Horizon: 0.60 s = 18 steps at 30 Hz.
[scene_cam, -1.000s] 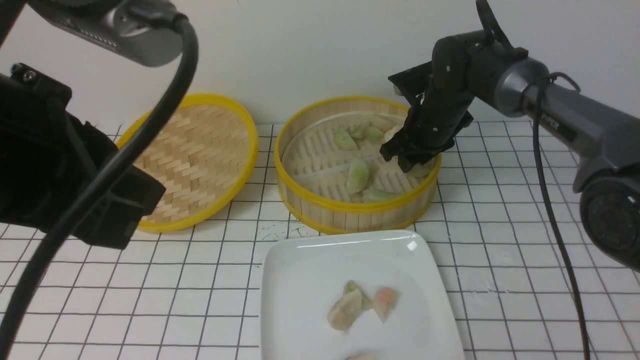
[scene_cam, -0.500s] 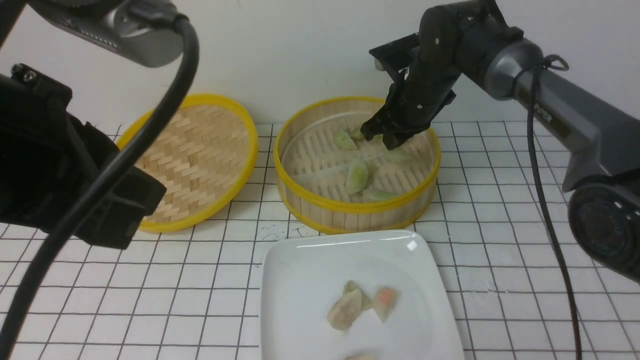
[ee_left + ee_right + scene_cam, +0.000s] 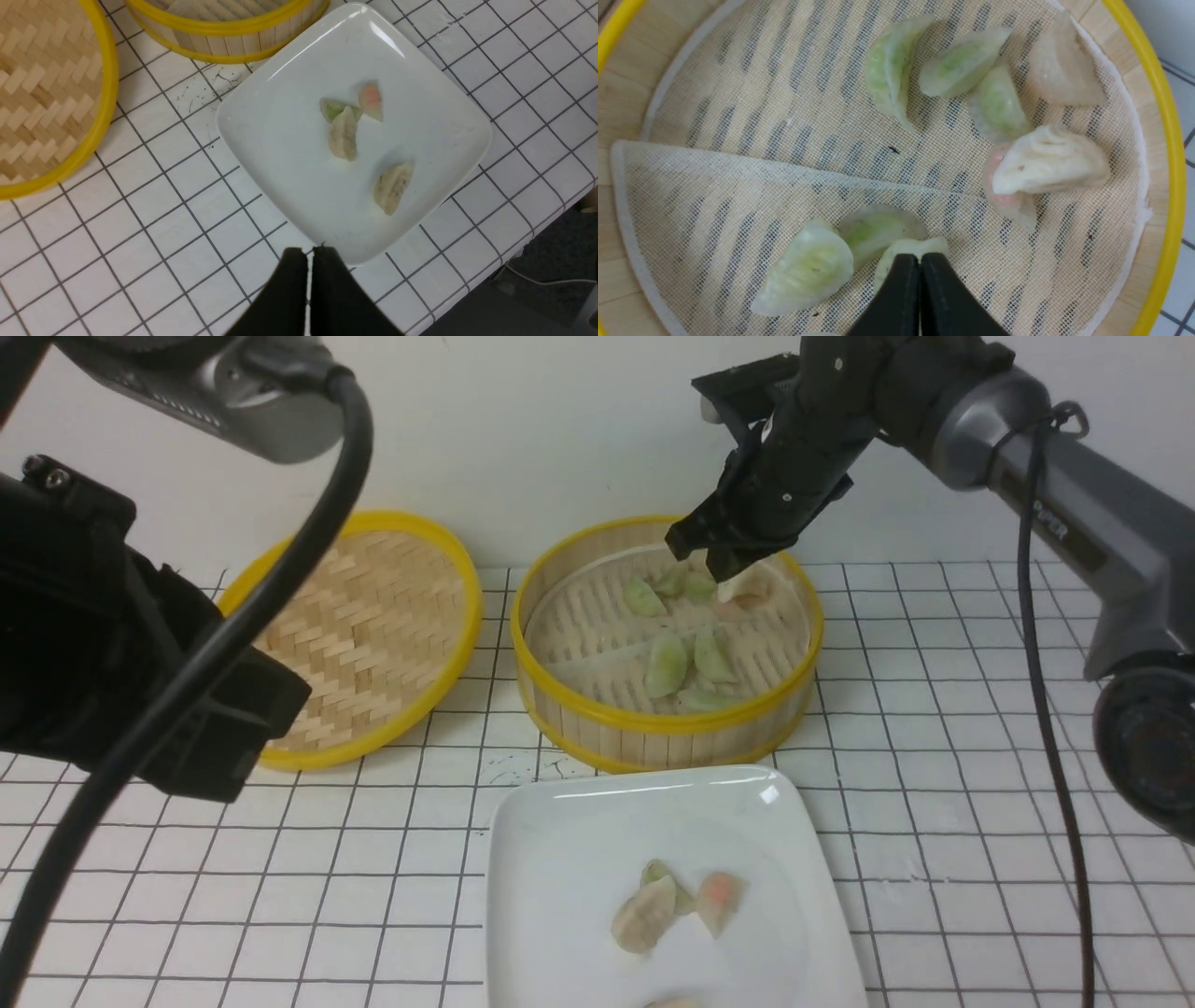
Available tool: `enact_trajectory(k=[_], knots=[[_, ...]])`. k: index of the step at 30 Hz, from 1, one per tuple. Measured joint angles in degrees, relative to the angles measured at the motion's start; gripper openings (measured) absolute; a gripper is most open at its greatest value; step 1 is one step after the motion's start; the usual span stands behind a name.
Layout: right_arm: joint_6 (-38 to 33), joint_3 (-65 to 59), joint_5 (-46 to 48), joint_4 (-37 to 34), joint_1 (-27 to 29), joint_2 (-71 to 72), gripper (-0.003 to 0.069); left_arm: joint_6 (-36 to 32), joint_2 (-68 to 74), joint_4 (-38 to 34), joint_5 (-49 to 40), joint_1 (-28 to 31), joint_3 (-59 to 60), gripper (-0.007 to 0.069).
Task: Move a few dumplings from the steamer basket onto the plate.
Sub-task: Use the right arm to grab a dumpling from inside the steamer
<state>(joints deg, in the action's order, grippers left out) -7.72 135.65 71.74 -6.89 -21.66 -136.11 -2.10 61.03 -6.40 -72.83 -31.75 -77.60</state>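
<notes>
The left gripper (image 3: 309,254) hangs over the tiled tabletop (image 3: 140,224) with its two black fingers pressed together and nothing between them. A corner of the plate (image 3: 280,140) lies right under its tips, and the rest of the white square spreads out ahead of it. Four dumplings (image 3: 343,137) rest there. A beige one is closest to that gripper, then another beige one touches a pale green one, and a pinkish-orange one sits just beside those two. Beyond the plate from the left gripper, with a narrow strip of tile between, stands the steamer basket (image 3: 653,719). The flat woven lid (image 3: 364,635) lies beside it, on the left gripper's side. The right gripper (image 3: 709,558) hovers over the middle of the basket, fingers closed against each other and empty, raised clear of the slatted floor. Beneath it a white mesh liner (image 3: 738,196) covers the floor, and one edge of it is folded across the middle. In the right wrist view, three pale green dumplings cluster at and beside the closed tips. Farther ahead of that gripper, past the fold, lie three more green ones, a whitish one resting on a pinkish one, and a beige one against the far wall.
</notes>
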Motion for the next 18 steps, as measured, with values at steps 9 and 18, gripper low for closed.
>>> enact_trajectory(k=[9,18], knots=[[0.3,0.1,0.0,1.4,0.0,-4.6,0.0283,0.0,0.0,0.1,0.0,0.0,0.0,-0.0006],[1.0,0.2,-0.7,-0.1,0.0,-7.9,0.0358,0.0,0.0,0.1,0.0,0.0,0.0,-0.0006]])
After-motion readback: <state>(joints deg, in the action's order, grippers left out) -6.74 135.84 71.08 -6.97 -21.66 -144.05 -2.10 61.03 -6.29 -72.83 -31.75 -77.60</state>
